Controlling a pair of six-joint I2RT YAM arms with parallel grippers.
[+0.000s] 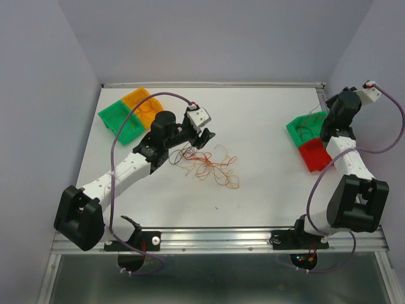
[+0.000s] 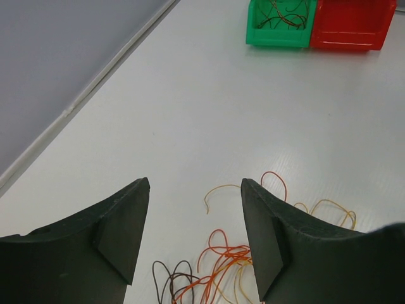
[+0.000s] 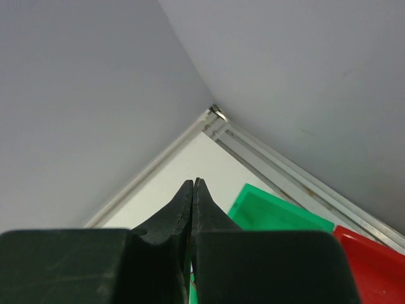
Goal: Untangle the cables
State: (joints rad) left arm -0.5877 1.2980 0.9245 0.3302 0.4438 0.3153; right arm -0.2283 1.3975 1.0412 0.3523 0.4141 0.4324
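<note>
A loose tangle of thin orange, red, yellow and brown cables (image 1: 205, 161) lies on the white table just right of the middle. My left gripper (image 1: 202, 134) hovers at its upper left edge, open and holding nothing. In the left wrist view the cables (image 2: 221, 259) show low between my spread fingers (image 2: 126, 234), and my left gripper (image 2: 195, 183) is above them. My right gripper (image 1: 342, 95) is over the green bin (image 1: 302, 126) at the right, which holds dark cables. In the right wrist view my right gripper (image 3: 193, 182) is shut, with a thin reddish cable seen between the fingers.
A red bin (image 1: 314, 155) adjoins the right green bin; both show far off in the left wrist view, the green bin (image 2: 278, 39) and the red bin (image 2: 351, 28). A green bin (image 1: 120, 119) and an orange bin (image 1: 144, 104) stand at the back left. Walls close the back and sides.
</note>
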